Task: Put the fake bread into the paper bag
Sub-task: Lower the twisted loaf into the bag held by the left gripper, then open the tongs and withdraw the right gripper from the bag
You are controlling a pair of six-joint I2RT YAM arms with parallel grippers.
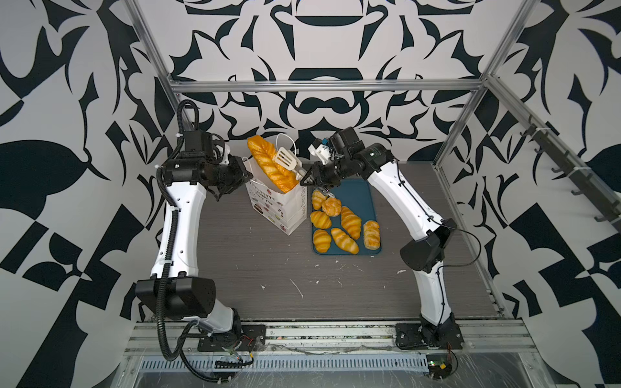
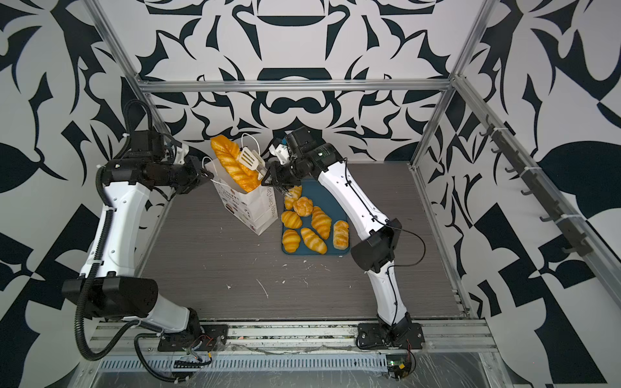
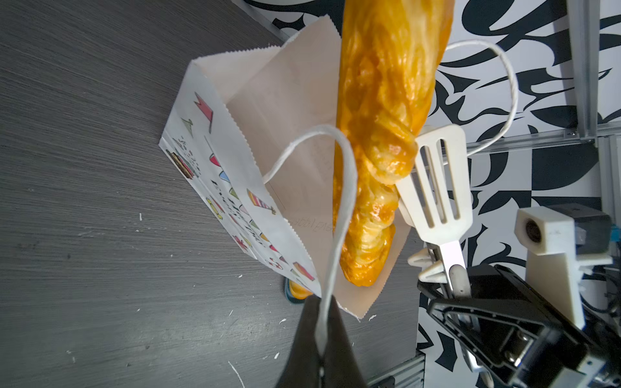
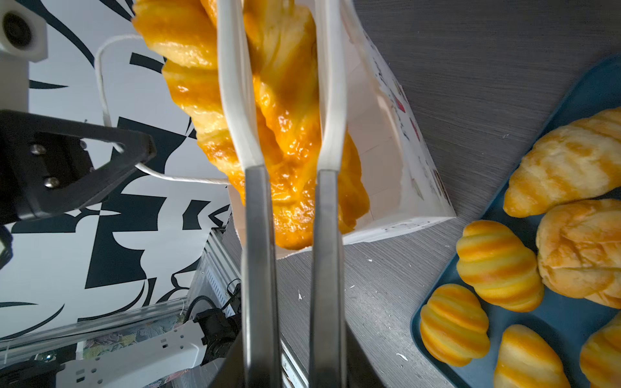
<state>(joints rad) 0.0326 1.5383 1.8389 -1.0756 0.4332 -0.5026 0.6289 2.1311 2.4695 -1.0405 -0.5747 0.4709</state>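
Golden and glossy, the plaited loaf (image 1: 268, 163) stands tilted with its lower end inside the paper bag (image 1: 279, 210), and its upper half juts out just ahead of the right gripper (image 1: 307, 179). That gripper is clamped on the metal handles of the tongs (image 1: 287, 160), whose white blades stand apart (one slotted blade lies against the loaf's side; whether the other touches it is unclear). The left gripper (image 3: 321, 322) is pinched tight on a cord handle (image 3: 342, 215), with the bag's open mouth right before its tips. Below the right gripper lies the blue tray (image 1: 368, 198), carrying six croissants (image 1: 350, 221) and the round bun (image 1: 331, 206).
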